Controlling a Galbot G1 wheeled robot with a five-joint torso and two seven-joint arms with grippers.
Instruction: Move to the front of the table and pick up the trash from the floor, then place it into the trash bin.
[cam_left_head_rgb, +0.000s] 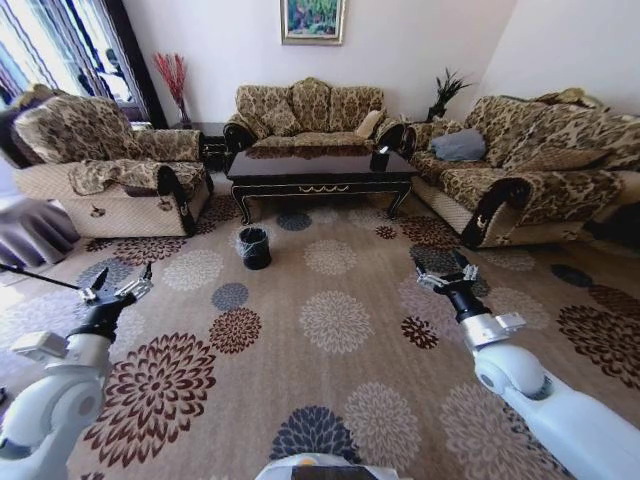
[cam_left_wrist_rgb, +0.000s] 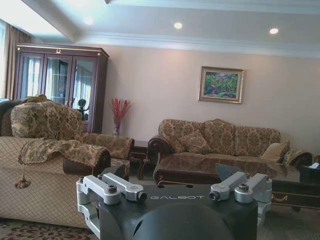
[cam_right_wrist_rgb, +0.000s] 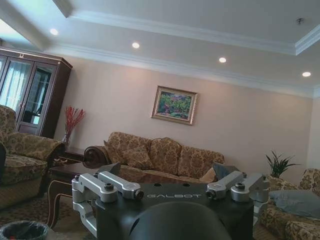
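The dark-brown table (cam_left_head_rgb: 320, 172) stands across the room in front of the middle sofa; its end also shows in the right wrist view (cam_right_wrist_rgb: 61, 175). A small black trash bin (cam_left_head_rgb: 254, 247) with a clear liner sits on the patterned floor (cam_left_head_rgb: 335, 320) just before the table's left half, and its rim appears again (cam_right_wrist_rgb: 22, 230). I cannot make out any trash on the carpet from here. My left gripper (cam_left_head_rgb: 118, 288) hangs open and empty low at the left. At the right, my right gripper (cam_left_head_rgb: 445, 276) is held the same way, open with nothing in it.
Patterned sofas ring the table: one at the left (cam_left_head_rgb: 110, 165), one behind (cam_left_head_rgb: 305, 115), one at the right (cam_left_head_rgb: 530, 160). A black box-shaped holder (cam_left_head_rgb: 380, 158) stands on the table's right end. Wide carpet lies between me and the bin.
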